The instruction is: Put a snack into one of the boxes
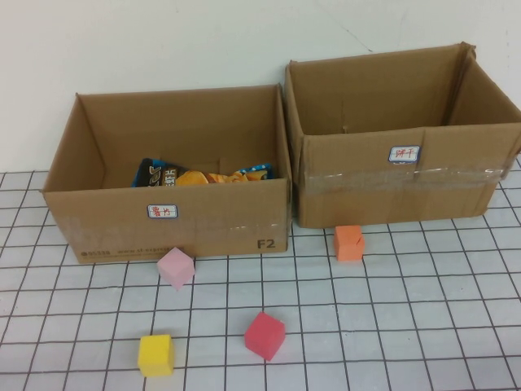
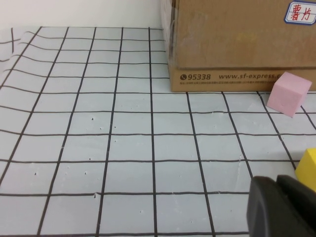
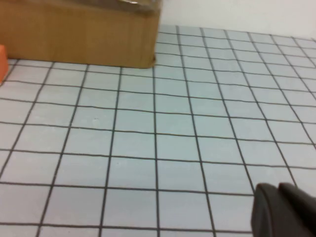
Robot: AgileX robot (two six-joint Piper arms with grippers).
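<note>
A blue and orange snack bag (image 1: pixel 199 175) lies inside the left cardboard box (image 1: pixel 171 228). The right cardboard box (image 1: pixel 399 191) shows no contents from here. Neither arm appears in the high view. In the left wrist view my left gripper (image 2: pixel 276 190) is shut and empty, low over the gridded mat, well short of the left box's front corner (image 2: pixel 237 44). In the right wrist view my right gripper (image 3: pixel 277 193) is shut and empty above the mat, short of the right box's corner (image 3: pixel 84 34).
Foam cubes lie on the mat before the boxes: pink (image 1: pixel 176 267), yellow (image 1: pixel 155 355), red (image 1: pixel 264 335) and orange (image 1: pixel 348 243). The pink (image 2: pixel 289 93) and yellow (image 2: pixel 307 168) cubes show in the left wrist view, the orange cube's edge (image 3: pixel 2 61) in the right.
</note>
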